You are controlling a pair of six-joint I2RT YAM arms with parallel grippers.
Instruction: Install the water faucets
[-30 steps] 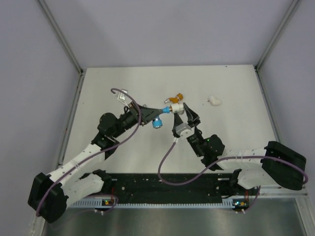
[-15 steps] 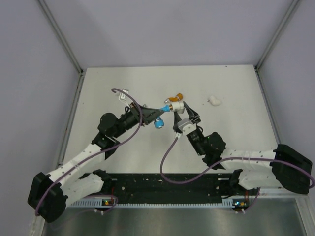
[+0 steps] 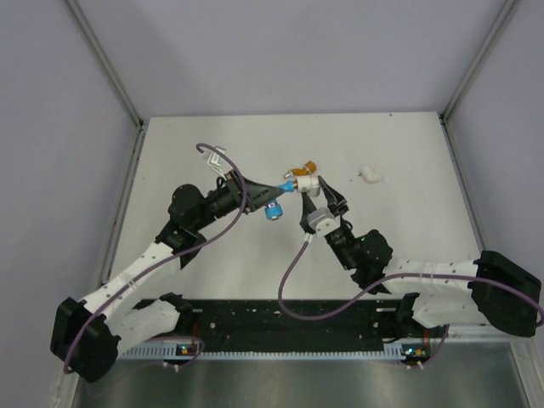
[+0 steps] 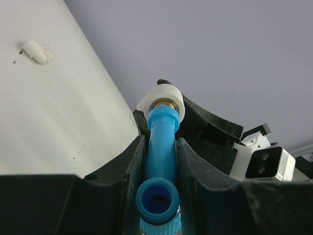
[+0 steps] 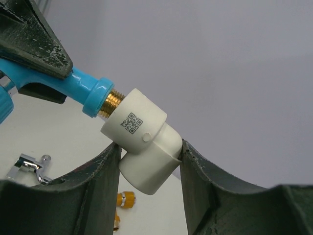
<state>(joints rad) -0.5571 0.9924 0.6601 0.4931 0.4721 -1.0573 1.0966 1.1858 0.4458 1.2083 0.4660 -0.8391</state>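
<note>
left tool [image 4: 160,143] clamps the blue faucet [image 4: 161,169], its threaded end in the white elbow fitting [image 5: 143,142] pinched by right tool [image 5: 149,154].

blue faucet [image 4: 161,147]: gripped, aloft | orange faucet [image 3: 297,170]: lying | silver faucet [image 5: 28,164]: lying

The left arm [image 3: 144,263] and right arm [image 3: 425,276] are stretching from the bench's [image 3: 408,153] near edge toward its middle. The left end effector [image 3: 282,188] is clamping the blue faucet [image 4: 161,147]. The right end effector [image 3: 313,189] is pinching the white elbow fitting [image 5: 144,142].
</note>
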